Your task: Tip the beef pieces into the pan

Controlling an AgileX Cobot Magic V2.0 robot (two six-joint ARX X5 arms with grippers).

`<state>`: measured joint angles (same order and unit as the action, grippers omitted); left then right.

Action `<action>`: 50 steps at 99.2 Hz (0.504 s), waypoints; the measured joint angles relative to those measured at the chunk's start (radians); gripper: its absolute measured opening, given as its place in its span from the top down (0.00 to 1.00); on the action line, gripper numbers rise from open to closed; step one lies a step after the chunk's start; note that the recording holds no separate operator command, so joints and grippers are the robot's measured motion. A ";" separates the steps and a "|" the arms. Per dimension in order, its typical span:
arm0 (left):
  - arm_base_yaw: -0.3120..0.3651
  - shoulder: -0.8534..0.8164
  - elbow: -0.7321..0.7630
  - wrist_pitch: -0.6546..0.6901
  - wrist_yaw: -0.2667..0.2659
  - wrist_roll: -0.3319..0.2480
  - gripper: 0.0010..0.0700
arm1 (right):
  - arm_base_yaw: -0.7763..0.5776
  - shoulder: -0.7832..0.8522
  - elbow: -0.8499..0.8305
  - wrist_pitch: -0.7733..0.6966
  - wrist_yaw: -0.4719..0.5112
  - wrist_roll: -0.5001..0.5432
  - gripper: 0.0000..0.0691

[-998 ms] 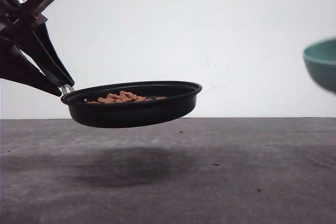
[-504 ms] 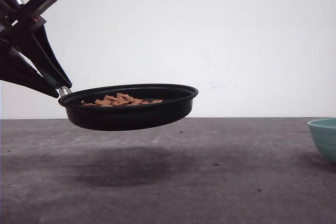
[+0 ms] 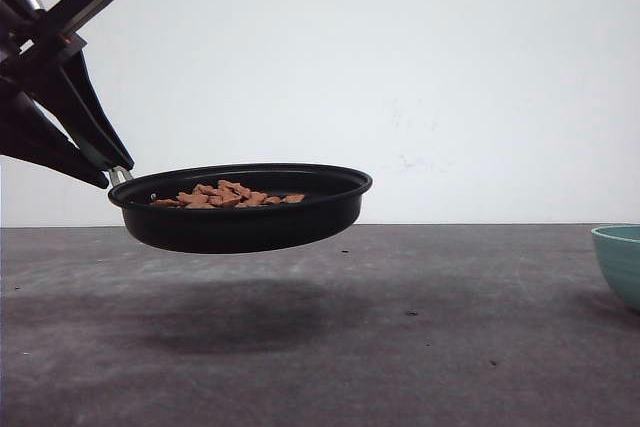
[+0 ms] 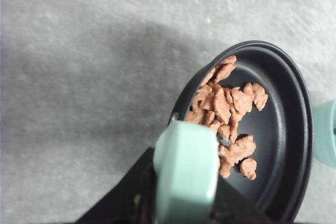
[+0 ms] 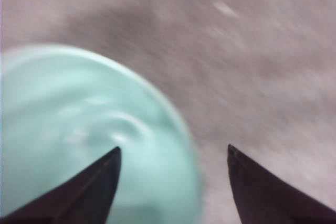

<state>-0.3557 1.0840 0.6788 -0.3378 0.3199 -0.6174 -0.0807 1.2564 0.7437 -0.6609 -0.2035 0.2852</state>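
The black pan (image 3: 240, 222) hangs level above the table at the left. My left gripper (image 3: 115, 169) is shut on its mint-green handle (image 4: 185, 177). The beef pieces (image 3: 225, 195) lie in a loose heap inside the pan, toward the handle side. In the left wrist view the beef pieces (image 4: 226, 108) cover part of the pan's floor (image 4: 278, 129). My right gripper (image 5: 173, 153) is open and holds nothing. One of its fingers hangs over the teal bowl (image 5: 73, 135), the other over bare table. That view is blurred.
The teal bowl (image 3: 620, 262) stands on the grey table (image 3: 420, 347) at the far right edge of the front view. A plain white wall rises behind the table. The pan's shadow lies on the table under it.
The teal bowl dropped from mid-air at the right onto the table. The pan with the beef has drifted slightly left and down, still held by my left gripper.
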 joint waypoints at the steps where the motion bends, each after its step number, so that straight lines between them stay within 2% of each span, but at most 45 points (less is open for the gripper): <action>1: 0.000 0.000 0.000 0.000 -0.003 0.000 0.94 | 0.000 -0.005 0.001 -0.001 -0.005 0.000 0.41; 20: 0.006 0.019 0.000 0.030 -0.063 0.000 0.94 | 0.000 -0.119 0.127 -0.016 -0.118 0.019 0.40; 37: 0.046 0.100 0.000 0.105 -0.072 -0.005 0.94 | 0.015 -0.281 0.282 -0.032 -0.295 0.081 0.40; 50: 0.077 0.193 0.001 0.141 -0.067 -0.023 0.94 | 0.041 -0.409 0.346 -0.030 -0.317 0.106 0.40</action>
<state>-0.2787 1.2766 0.6800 -0.1967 0.2531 -0.6407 -0.0399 0.8474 1.0893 -0.6910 -0.5209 0.3916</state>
